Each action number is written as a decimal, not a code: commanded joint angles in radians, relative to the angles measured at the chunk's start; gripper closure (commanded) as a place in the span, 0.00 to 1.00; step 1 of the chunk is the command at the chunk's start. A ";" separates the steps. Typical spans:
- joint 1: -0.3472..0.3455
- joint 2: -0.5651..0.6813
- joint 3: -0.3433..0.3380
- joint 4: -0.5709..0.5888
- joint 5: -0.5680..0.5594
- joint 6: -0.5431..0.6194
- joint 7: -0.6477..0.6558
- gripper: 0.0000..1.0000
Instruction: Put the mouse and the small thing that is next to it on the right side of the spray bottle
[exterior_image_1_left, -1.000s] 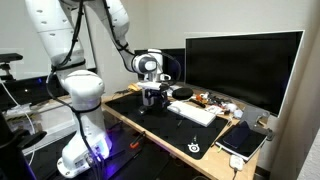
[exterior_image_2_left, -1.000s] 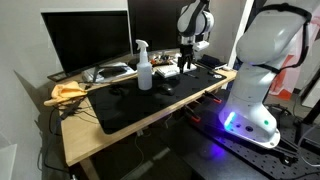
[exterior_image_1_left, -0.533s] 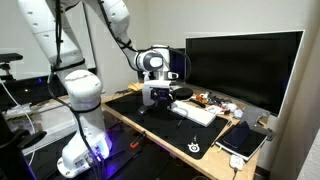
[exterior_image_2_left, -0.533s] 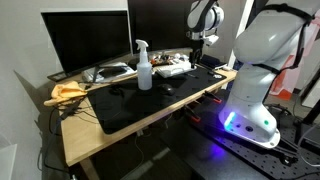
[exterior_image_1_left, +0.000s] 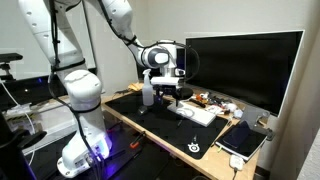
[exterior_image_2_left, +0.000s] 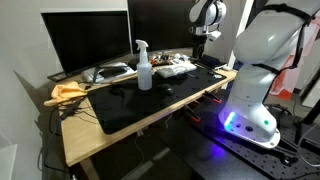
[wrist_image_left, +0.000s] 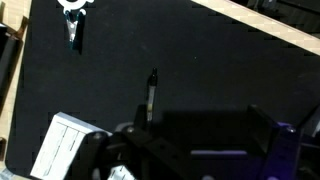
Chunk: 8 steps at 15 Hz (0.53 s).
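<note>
The spray bottle (exterior_image_2_left: 144, 68), whitish with a white trigger head, stands upright on the black desk mat (exterior_image_2_left: 130, 108); it also shows in an exterior view (exterior_image_1_left: 148, 93). A small dark shape that may be the mouse (exterior_image_2_left: 166, 90) lies on the mat beside the bottle. In the wrist view a thin dark pen-like thing (wrist_image_left: 152, 95) lies on the mat. My gripper (exterior_image_1_left: 168, 88) hangs above the mat near the white keyboard, also in an exterior view (exterior_image_2_left: 203, 33). In the wrist view its jaws (wrist_image_left: 200, 140) are spread apart with nothing between them.
A white keyboard (exterior_image_1_left: 196, 112) lies on the mat, its corner in the wrist view (wrist_image_left: 60, 150). Two large monitors (exterior_image_1_left: 240, 65) stand behind. A tablet (exterior_image_1_left: 243, 140) and clutter sit at the desk's end. A yellow cloth (exterior_image_2_left: 68, 92) lies at the opposite end.
My gripper has risen from low over the mat beside the spray bottle and moved away from the bottle, towards the keyboard side. Nothing on the desk has visibly moved.
</note>
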 joint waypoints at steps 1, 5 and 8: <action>-0.004 0.001 0.006 0.000 0.002 -0.001 -0.001 0.00; 0.004 0.006 0.007 0.008 0.020 -0.010 -0.004 0.00; 0.010 0.021 0.003 0.049 0.059 -0.034 -0.004 0.00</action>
